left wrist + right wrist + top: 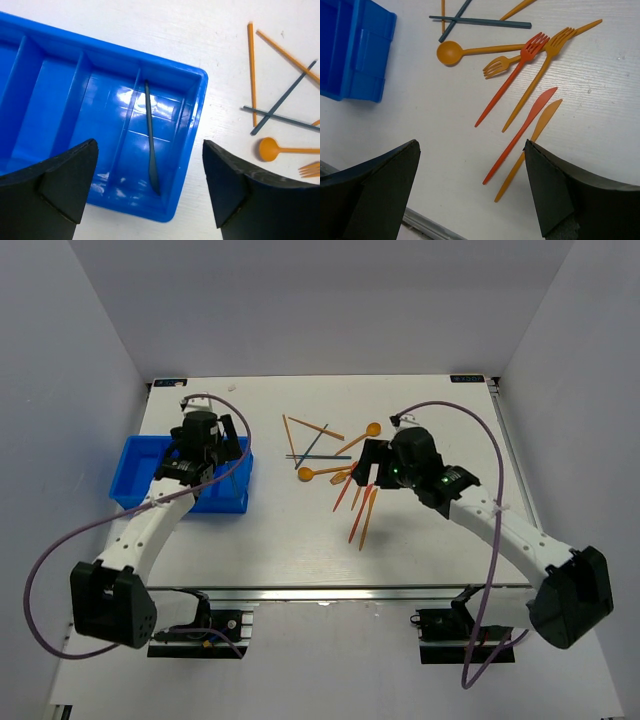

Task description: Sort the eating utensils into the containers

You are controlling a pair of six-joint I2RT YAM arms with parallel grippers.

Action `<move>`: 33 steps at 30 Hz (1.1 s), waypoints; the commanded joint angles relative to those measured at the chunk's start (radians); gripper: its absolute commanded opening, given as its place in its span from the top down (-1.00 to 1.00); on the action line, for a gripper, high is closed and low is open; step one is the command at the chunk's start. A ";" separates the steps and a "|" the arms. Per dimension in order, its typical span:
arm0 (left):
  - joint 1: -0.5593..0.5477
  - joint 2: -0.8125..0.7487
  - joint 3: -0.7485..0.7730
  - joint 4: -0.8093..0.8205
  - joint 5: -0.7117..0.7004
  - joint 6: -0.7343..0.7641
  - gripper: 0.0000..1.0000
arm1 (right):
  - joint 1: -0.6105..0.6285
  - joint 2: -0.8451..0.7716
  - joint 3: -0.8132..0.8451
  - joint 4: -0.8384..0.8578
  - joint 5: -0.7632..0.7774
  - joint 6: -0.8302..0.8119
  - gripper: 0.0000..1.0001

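Blue plastic forms the compartmented bin (60,75), which is sitting flat on the white bench (260,540). One dark blue knife (150,135) is lying lengthwise in the bin's end compartment, the one nearest the loose utensils.

The left jaws are standing spread wide directly above the bin. They are gripping nothing and hanging clear of the knife below. The right jaws are also standing spread wide and gripping nothing. They are hovering well to the right of the bin, over a cluster of forks and knives.

All other utensils are lying on the bench to the right of the bin, none touching it.
- An orange spoon (451,51) is lying nearest the bin, bowl towards it, its handle reaching the tines of a red fork (507,82).
- A long orange fork (532,85) is lying just beside the red fork on the side away from the bin. A small orange fork (495,67) is partly passing under both.
- A red knife (520,135) and an orange knife (530,147) are lying side by side, further from the bin than the forks.
- Out past the bin's far right corner, a pair of dark blue sticks (282,98) is lying crossed. A straight orange stick (251,70) and a slanted orange stick (287,54) are overlapping them.
- A second orange spoon (368,430) is lying beyond those sticks, further still from the bin.
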 commanded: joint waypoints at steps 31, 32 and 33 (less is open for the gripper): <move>-0.002 -0.324 -0.210 -0.117 -0.041 -0.103 -0.96 | 0.185 0.458 0.095 -0.206 0.410 0.319 0.17; -0.002 -0.324 -0.212 -0.115 -0.038 -0.103 -0.96 | 0.190 0.446 0.069 -0.216 0.418 0.330 0.18; -0.002 -0.324 -0.212 -0.115 -0.033 -0.103 -0.96 | 0.194 0.440 0.056 -0.217 0.425 0.338 0.18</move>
